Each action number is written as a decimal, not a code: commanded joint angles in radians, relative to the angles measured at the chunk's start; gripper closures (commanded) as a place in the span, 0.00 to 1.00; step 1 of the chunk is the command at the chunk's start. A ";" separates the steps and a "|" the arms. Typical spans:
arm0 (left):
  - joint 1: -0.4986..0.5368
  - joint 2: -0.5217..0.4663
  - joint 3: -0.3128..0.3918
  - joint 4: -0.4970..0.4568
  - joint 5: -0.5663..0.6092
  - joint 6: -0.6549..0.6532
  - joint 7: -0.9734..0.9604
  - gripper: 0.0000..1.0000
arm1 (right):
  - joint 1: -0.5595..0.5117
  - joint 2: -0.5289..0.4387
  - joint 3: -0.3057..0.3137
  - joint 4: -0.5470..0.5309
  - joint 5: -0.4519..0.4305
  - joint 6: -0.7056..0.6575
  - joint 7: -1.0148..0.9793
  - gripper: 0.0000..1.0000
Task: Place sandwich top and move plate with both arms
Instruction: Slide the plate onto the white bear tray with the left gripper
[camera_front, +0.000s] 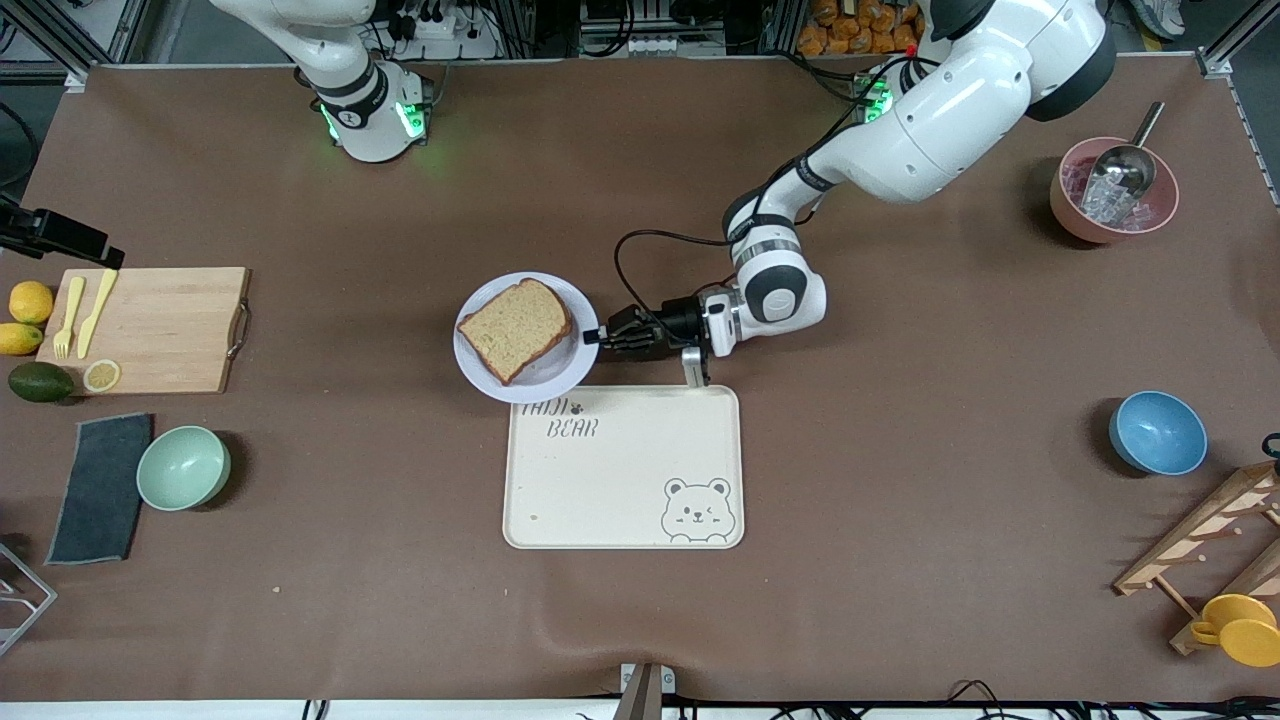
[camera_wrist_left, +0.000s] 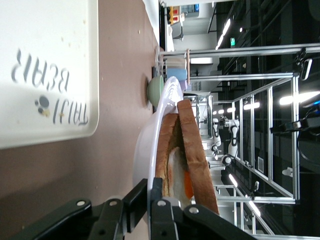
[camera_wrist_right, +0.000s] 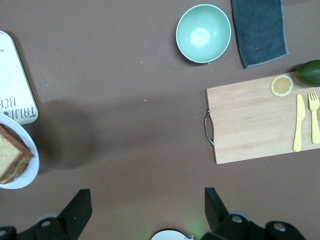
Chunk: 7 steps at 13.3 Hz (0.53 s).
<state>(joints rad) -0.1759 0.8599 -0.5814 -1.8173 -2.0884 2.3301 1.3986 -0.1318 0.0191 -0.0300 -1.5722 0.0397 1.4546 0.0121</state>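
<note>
Lavender-white plate (camera_front: 560, 375) rim pinched by left end effector (camera_front: 592, 337), right end effector (camera_wrist_right: 145, 212) open.

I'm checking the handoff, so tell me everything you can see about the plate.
The plate is small, round, shallow and pale lavender-white, looking like smooth plastic or ceramic. It overlaps the cream tray's corner at its edge farther from the front camera. It carries the sandwich, with the sandwich top uppermost. The left gripper is shut on its rim.
</note>
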 joint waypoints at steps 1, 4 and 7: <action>0.076 -0.041 -0.044 -0.034 -0.026 -0.005 0.022 1.00 | -0.008 -0.004 0.007 -0.006 -0.001 0.010 0.009 0.00; 0.122 -0.042 -0.049 -0.034 -0.022 -0.005 0.020 1.00 | -0.008 -0.005 0.007 -0.005 -0.001 0.007 0.012 0.00; 0.171 -0.041 -0.048 -0.030 0.001 -0.005 0.017 1.00 | -0.006 -0.005 0.007 0.001 0.000 0.007 0.015 0.00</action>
<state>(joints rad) -0.0447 0.8535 -0.6104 -1.8184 -2.0880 2.3308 1.3987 -0.1318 0.0203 -0.0299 -1.5721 0.0397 1.4583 0.0122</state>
